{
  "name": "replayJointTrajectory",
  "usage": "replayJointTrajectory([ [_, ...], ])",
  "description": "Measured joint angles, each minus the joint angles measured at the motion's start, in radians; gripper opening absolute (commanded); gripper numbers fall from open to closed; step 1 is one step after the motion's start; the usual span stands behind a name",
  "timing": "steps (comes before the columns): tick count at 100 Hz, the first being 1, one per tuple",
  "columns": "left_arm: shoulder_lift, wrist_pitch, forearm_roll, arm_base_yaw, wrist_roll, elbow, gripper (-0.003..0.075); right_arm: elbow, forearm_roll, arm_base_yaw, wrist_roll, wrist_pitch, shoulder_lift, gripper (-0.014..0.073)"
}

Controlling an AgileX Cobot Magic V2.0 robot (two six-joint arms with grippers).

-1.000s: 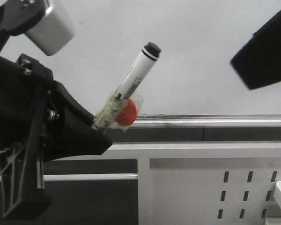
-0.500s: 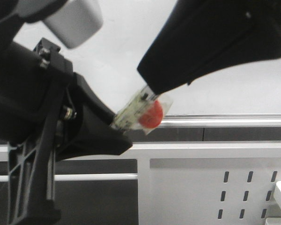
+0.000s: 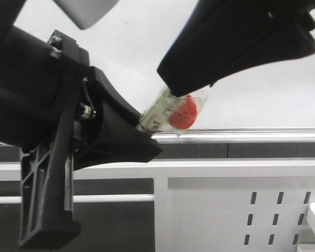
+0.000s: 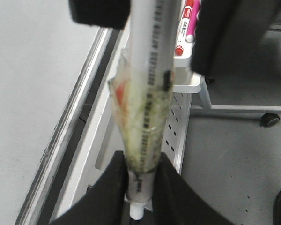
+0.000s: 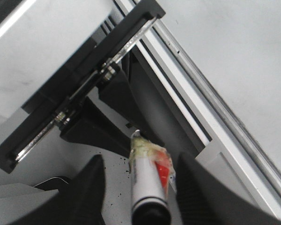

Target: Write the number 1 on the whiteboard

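Observation:
My left gripper (image 3: 147,137) is shut on the lower end of a white marker pen (image 3: 160,113), which has a red disc (image 3: 182,114) taped to it under clear film. The pen tilts up to the right in front of the whiteboard (image 3: 136,47). My right gripper (image 3: 170,84) comes in from the upper right and hides the pen's cap end. In the right wrist view its fingers (image 5: 91,187) stand open on either side of the pen (image 5: 147,183), with gaps on both sides. The left wrist view shows the pen (image 4: 147,93) clamped at my left gripper (image 4: 140,187). No number 1 shows on the board.
The silver tray rail (image 3: 252,134) runs along the board's lower edge. Below it is a white perforated metal panel (image 3: 226,210). A small shelf holds red and pink markers (image 4: 187,23). A wheeled stand leg (image 4: 267,117) sits on the grey floor.
My right gripper came in from the upper right and now straddles the pen's cap end. My left gripper moved up and to the right with the pen.

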Motion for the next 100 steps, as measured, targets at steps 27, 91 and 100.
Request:
replayJointTrajectory([
  [27,0.0,0.0,-0.002,-0.002,0.0,0.0,-0.0016,0.0,-0.004,0.0,0.0,0.004,0.0,-0.0071],
  [91,-0.164,0.112,-0.172,-0.004,0.0,0.004,0.0281,-0.002,-0.001,-0.027,0.0,0.005,-0.04,-0.0069],
  [100,-0.263,0.143,-0.204,-0.004,0.0,0.025,0.0169,0.013,-0.001,-0.051,0.0,-0.026,-0.076,-0.0069],
])
